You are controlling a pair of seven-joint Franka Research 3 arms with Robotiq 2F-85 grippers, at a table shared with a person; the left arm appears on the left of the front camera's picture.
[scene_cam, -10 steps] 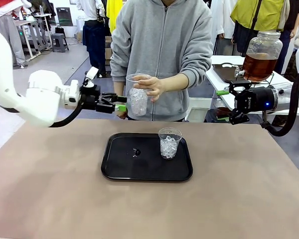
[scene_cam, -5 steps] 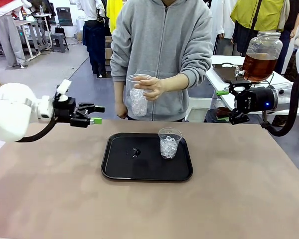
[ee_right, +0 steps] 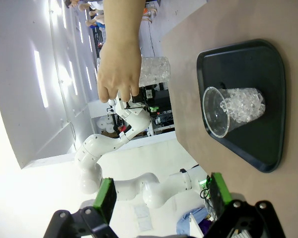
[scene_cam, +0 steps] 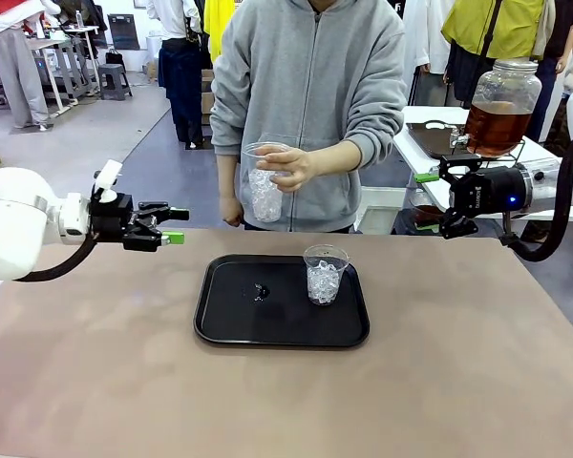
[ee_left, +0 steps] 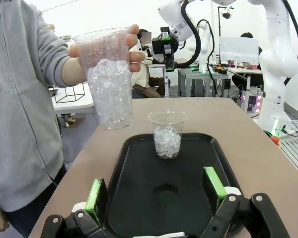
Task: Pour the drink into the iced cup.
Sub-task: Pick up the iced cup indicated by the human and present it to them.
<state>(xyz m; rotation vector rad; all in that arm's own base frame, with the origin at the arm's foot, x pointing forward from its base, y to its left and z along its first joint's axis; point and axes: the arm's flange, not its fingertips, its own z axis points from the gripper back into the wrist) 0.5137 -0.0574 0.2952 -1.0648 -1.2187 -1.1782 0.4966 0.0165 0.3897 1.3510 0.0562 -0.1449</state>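
A clear iced cup (scene_cam: 325, 274) stands upright on the right part of a black tray (scene_cam: 229, 329). The person's hand holds a second, taller cup of ice (scene_cam: 265, 181) above the table's far edge. The drink, an amber liquid, fills a glass jar (scene_cam: 499, 105) with a spigot on a side table at the back right. My left gripper (scene_cam: 177, 225) hovers open left of the tray, its fingers pointing toward it. In the left wrist view the left gripper (ee_left: 155, 191) faces the cup on the tray (ee_left: 167, 134) and the held cup (ee_left: 107, 79). My right gripper (scene_cam: 428, 202) is open just below the jar.
The brown table (scene_cam: 286, 401) has free room in front of the tray and on both sides. The side table (scene_cam: 430, 143) with the jar stands beyond the table's far right corner. A small dark spot (scene_cam: 259, 291) lies on the tray's middle.
My left arm has drawn back to the left and lower, away from the held cup. The right arm, the person's hand and both cups have stayed in place.
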